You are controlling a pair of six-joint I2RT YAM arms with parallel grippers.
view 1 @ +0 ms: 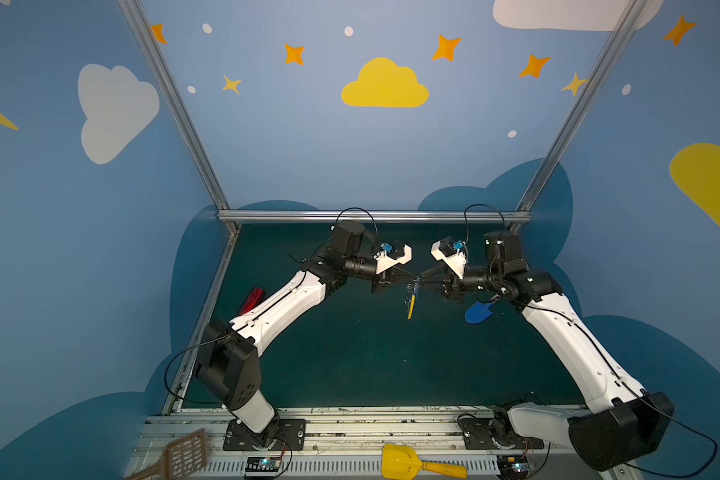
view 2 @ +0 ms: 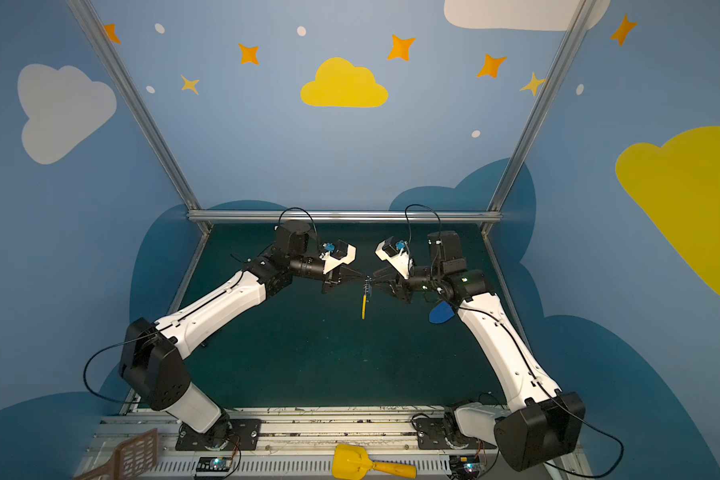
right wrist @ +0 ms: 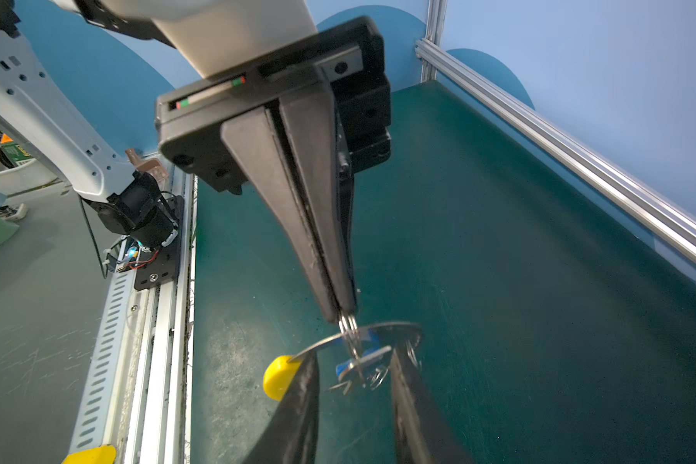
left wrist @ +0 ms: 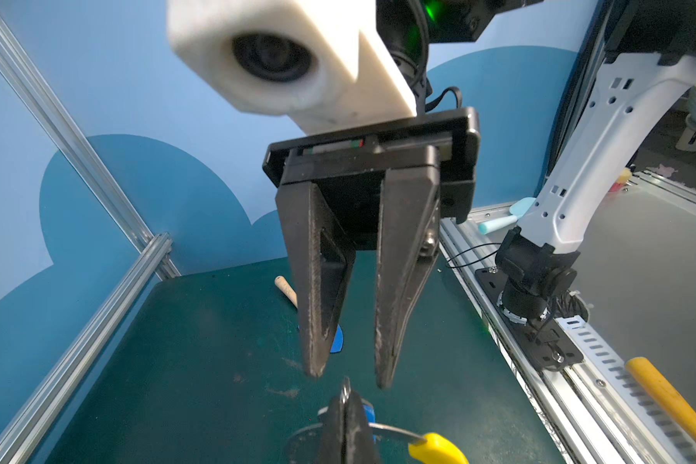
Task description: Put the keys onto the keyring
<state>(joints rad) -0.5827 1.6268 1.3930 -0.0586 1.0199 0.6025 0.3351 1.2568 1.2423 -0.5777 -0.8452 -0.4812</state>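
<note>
The keyring [view 1: 410, 302] [view 2: 363, 305], a flat grey hoop with a yellow sleeve [right wrist: 277, 377], hangs edge-on in mid-air over the green mat in both top views. My left gripper [view 1: 415, 279] [left wrist: 344, 403] [right wrist: 344, 315] is shut across the hoop's top rim. A small wire ring pokes out at its tips. The keys [right wrist: 362, 361], a silver key with a blue tag [left wrist: 368, 411], dangle from that small ring against the hoop. My right gripper [view 1: 424, 280] [left wrist: 349, 377] [right wrist: 353, 355] faces the left one, open. Its fingers [right wrist: 306, 401] stand on either side of the keys, apart from them.
A blue toy shovel [view 1: 479, 311] lies on the mat under my right forearm. A red object [view 1: 252, 300] sits behind my left arm. On the front rail lie a yellow scoop [view 1: 408, 461] and a brown slotted spatula [view 1: 186, 455]. Aluminium rails border the mat.
</note>
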